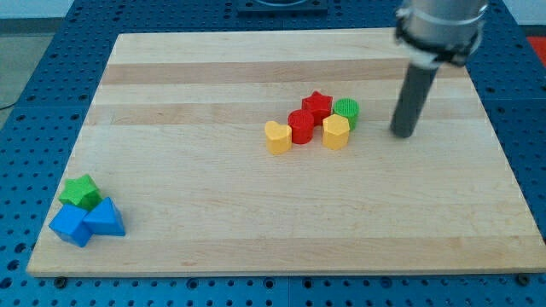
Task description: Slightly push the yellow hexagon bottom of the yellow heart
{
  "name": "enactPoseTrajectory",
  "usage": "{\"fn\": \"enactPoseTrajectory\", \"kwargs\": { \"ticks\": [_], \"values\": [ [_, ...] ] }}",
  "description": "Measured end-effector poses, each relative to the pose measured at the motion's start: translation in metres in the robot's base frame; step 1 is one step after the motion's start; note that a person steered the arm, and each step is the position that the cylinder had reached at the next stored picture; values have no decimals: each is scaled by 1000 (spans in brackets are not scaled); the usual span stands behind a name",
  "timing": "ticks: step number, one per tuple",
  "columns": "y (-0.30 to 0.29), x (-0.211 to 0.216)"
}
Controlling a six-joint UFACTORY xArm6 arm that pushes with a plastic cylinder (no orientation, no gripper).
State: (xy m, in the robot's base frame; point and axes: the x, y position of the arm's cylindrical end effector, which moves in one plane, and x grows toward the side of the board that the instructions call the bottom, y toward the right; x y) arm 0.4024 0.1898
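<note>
The yellow hexagon (336, 132) sits near the board's middle, at the right end of a tight cluster. The yellow heart (277, 136) lies at the cluster's left end, apart from the hexagon. Between them stands a red cylinder (301, 125), touching the heart, with a small gap to the hexagon. A red star (317, 106) and a green cylinder (346, 111) sit just above the hexagon. My tip (402, 134) rests on the board to the right of the hexagon, about a block's width and a half away, touching no block.
A green star (80, 192) and two blue blocks (70, 225) (105, 218) are grouped at the view's bottom left. The wooden board (256, 213) lies on a blue perforated table (26, 128).
</note>
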Motion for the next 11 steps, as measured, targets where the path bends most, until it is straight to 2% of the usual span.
{"fn": "enactPoseTrajectory", "kwargs": {
  "ticks": [1, 2, 4, 9, 11],
  "values": [
    [-5, -40],
    [-27, -48],
    [-46, -25],
    [-108, -5],
    [-108, 44]
  ]
}}
